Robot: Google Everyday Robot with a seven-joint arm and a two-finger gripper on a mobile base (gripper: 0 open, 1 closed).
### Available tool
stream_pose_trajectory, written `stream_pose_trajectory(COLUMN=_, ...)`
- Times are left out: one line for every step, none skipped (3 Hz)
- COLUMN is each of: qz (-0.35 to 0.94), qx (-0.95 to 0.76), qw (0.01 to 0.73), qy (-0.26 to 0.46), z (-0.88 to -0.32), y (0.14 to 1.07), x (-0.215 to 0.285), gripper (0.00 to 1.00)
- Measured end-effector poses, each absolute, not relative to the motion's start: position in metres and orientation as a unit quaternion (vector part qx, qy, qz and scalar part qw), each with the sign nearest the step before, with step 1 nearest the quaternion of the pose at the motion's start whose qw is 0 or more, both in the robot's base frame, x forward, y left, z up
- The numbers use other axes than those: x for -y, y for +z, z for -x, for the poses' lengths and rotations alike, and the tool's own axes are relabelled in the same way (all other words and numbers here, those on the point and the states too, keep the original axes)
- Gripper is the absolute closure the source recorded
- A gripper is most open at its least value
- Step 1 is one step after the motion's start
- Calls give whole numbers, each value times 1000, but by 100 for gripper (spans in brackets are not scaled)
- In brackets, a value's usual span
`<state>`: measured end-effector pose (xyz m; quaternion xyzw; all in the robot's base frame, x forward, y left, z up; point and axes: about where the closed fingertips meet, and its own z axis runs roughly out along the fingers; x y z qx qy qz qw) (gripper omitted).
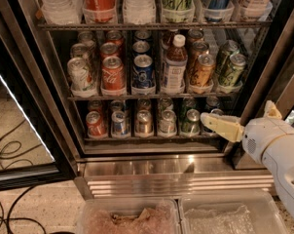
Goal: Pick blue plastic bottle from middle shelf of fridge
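Brown drink fills the bottle [174,65], which stands upright on the middle shelf [152,97] of the fridge [152,172] — white cap up, between a blue can [143,72] and an orange can [202,72]. Lower right, the gripper [220,126] hangs before the bottom shelf [152,138], near its right end and well apart from the bottle — it is wide open.

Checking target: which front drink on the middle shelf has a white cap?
The blue plastic bottle, fourth from left; neighbours are cans. Gripper: lower right, by bottom shelf.
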<state>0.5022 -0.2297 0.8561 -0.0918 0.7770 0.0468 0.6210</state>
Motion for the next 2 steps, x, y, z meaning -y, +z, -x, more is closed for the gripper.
stream_pose_trajectory(qz=92, qx=-777, qw=621, qy=47, z=-502, y=856, x=230, gripper=0)
stream_pose_trajectory(qz=107, qx=-774, qw=621, qy=64, z=-503, y=855, x=223, gripper=0)
